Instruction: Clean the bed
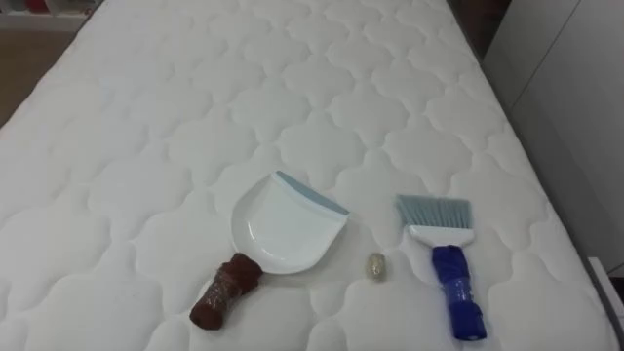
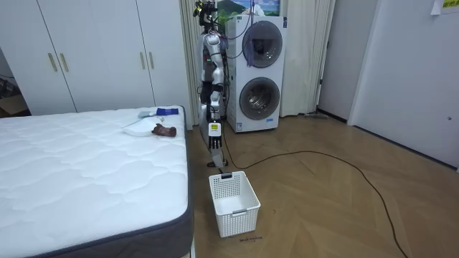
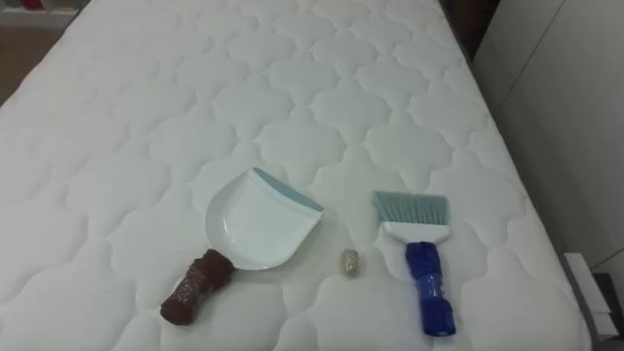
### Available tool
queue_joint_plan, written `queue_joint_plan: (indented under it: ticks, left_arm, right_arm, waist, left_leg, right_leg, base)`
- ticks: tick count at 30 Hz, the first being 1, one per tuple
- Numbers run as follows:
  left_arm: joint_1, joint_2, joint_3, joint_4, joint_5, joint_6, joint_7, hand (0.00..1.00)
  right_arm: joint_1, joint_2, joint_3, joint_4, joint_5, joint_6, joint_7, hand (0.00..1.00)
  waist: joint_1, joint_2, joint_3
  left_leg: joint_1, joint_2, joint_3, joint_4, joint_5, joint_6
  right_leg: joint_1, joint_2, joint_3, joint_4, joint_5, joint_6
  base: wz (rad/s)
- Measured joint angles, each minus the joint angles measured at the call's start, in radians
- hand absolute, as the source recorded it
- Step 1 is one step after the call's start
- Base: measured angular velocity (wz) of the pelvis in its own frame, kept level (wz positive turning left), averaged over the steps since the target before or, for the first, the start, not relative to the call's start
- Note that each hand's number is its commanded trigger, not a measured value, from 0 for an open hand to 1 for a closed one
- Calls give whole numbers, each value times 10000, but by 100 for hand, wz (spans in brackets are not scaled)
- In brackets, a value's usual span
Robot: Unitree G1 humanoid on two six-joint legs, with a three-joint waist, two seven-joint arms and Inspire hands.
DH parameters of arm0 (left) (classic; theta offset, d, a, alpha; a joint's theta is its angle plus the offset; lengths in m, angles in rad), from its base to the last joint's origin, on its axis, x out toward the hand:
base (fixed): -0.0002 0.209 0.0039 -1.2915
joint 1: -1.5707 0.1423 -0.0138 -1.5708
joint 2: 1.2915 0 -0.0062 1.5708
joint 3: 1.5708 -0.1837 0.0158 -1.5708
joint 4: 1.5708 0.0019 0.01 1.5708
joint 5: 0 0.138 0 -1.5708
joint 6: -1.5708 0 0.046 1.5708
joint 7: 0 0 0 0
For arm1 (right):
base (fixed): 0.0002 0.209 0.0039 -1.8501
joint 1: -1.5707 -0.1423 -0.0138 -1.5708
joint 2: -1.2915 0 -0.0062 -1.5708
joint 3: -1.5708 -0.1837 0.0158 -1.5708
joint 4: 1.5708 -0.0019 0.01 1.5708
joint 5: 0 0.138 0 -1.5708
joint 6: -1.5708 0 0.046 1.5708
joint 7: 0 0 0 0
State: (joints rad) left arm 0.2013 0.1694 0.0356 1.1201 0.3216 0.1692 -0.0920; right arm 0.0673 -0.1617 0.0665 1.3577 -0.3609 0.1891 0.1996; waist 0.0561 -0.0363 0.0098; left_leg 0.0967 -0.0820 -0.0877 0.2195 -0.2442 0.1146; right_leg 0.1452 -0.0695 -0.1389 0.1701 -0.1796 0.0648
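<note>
Upright, left hand (image 2: 214,142) low at the side, arm straight down

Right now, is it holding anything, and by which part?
Neither tool is held: dustpan and brush lie free on the bed. Its left hand hangs at its side, too small to read.

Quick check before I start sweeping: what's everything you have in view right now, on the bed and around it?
mattress: one, white quilted, under the tools
dustpan: one, white with pale blue lip and brown handle, on the mattress, left of the brush
scrap: one, small, beige, on the mattress between dustpan and brush
brush: one, blue handle, white head, pale blue bristles, near the mattress's right edge
basket: one, white, on the floor by the bed's corner
washing machines: two, white, stacked, behind the robot
wardrobe: one, white doors, beyond the bed
left hand: one, hanging at the robot's side beside the bed
</note>
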Motion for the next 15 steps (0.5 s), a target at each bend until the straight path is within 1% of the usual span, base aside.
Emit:
queue_joint_plan:
  ticks: [3, 9, 13, 15]
  left_arm:
    - [7, 0, 0, 0, 0, -1, 0, 0]
    - [38, -9, -4, -11, 1, -5, 65, 0]
    - [28, -24, 17, -11, 10, -12, 437, 0]
    - [18, -38, 115, -13, 49, -67, 713, 0]
  right_arm:
    - [11, 0, 3, -1, 0, 0, 1, 0]
    - [-16, 0, -3, -34, 28, -33, -72, 0]
    - [-31, -1, -20, -42, 27, -56, -170, 0]
    - [-31, -3, -51, -54, 32, -150, -295, 0]
  waist:
    - [-2, -8, -1]
    - [-34, 52, -35]
    - [-45, 98, -32]
    - [-43, 134, -34]
  left_leg:
    - [0, 0, 1, 9, 0, 0]
    - [7, 1, -2, 11, 0, 0]
    - [14, 6, 18, 11, 0, 0]
    - [12, 6, 28, 3, 0, 0]
  right_leg:
    - [0, 0, 2, 1, 0, 0]
    - [16, 0, 6, -5, 0, -1]
    - [13, 0, 7, -6, 0, 0]
    - [18, 0, 18, -4, 0, 0]
  base:
    - [0]
    - [0]
    - [0]
    - [0]
